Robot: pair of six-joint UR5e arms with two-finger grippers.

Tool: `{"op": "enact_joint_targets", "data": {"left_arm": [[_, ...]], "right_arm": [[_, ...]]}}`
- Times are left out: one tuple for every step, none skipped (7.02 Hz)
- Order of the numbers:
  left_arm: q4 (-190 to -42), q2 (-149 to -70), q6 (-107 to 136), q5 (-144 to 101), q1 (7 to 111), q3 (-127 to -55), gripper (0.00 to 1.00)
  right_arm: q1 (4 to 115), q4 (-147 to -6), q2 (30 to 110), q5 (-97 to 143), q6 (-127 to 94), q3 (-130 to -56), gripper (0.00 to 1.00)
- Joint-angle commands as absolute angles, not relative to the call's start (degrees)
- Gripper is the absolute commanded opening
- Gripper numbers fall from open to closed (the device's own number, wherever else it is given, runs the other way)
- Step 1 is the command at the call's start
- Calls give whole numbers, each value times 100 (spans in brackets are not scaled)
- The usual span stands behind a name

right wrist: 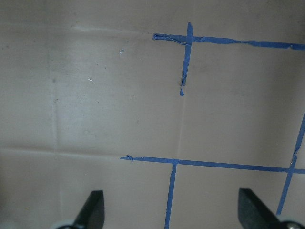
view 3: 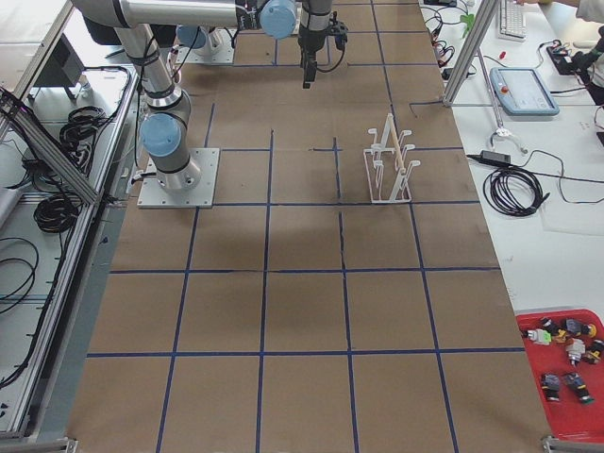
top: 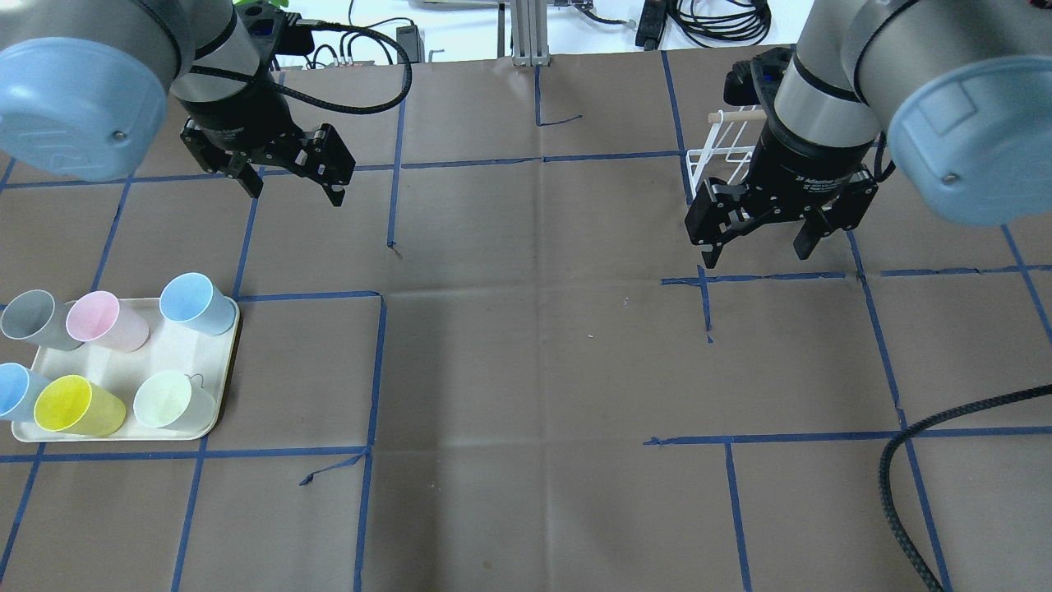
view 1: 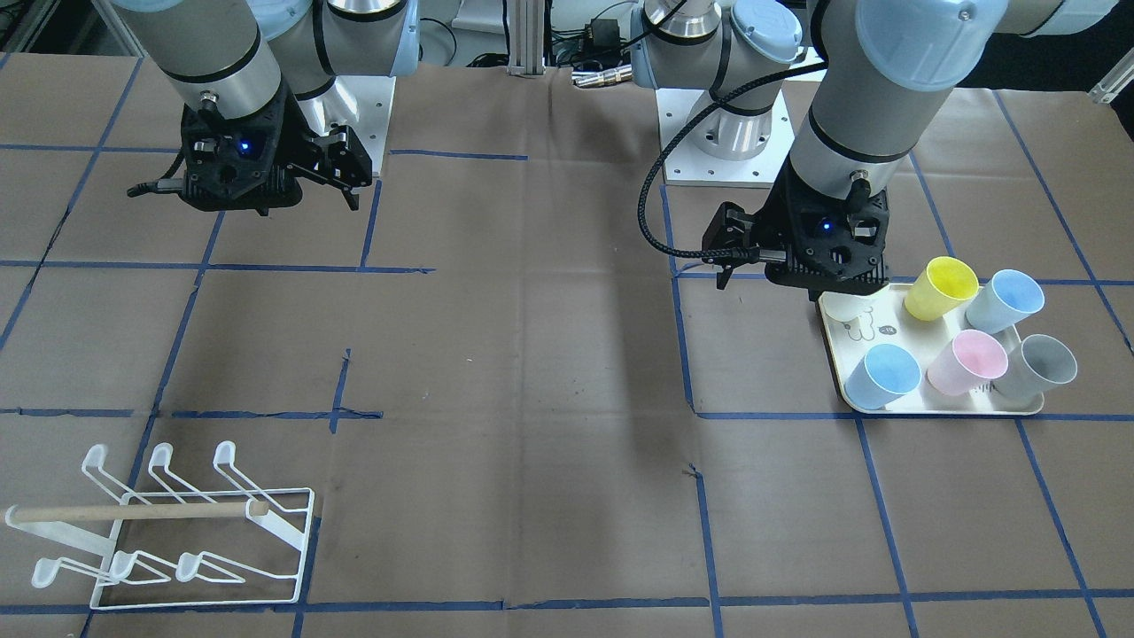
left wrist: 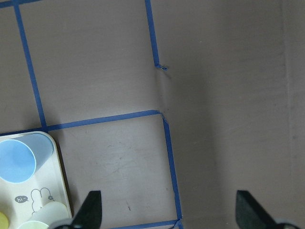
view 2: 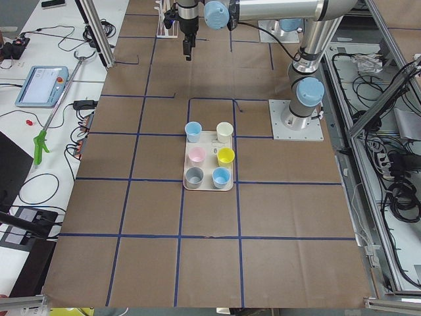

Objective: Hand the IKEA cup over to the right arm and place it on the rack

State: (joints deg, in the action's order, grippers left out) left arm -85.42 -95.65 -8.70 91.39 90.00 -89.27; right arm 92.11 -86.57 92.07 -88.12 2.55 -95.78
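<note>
Nothing is gripped yet. Left gripper (top: 296, 187) hovers off the far corner of the tray (top: 177, 355), jaws wide and empty. Right gripper (top: 754, 251) hovers over bare worktop (top: 534, 370), jaws also wide and empty. The rack (view 1: 279, 530) sits on the right arm's side, well apart from it.

6 IKEA cups (top: 99, 319) stand mouth-up on the tray in 2 rows of 3, close together. Can't tell which is the target.

Likely risks:
- Wide jaws coming down between neighbours could bump or tip an adjacent cup, or drag the light tray.
- Smooth tapered plastic may slip, or squash under a hard pinch.
- At handover, a left grip covering too much wall leaves the right jaws no room, so a drop.
- The rack is light wire, so an off-centre push onto a prong could shove or tip it.
</note>
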Motion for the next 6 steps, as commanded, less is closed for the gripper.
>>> {"op": "enact_joint_targets", "data": {"left_arm": [[-8534,-9562,-870,9132,9000,-8930,100],[-8534,-9562,-870,9141,9000,-8930,100],[-8534,-9562,-870,9141,9000,-8921,100],[-8534,-9562,-870,9141,9000,-8921,100],[-8534,-9562,-861,9141,9000,-8912,100],[-8525,-9571,-870,9141,9000,-8869,100]], "right_arm": [[9211,-8666,9202,-8798,255,-9580,100],[9211,-8666,9202,-8798,255,-9580,100],[9211,-8675,9202,-8789,255,-9580,100],[9211,-8675,9211,-8780,255,-9580,100],[9211,-8675,9202,-8780,246,-9580,100],[9211,-8675,9202,-8772,246,-9580,100]]}}
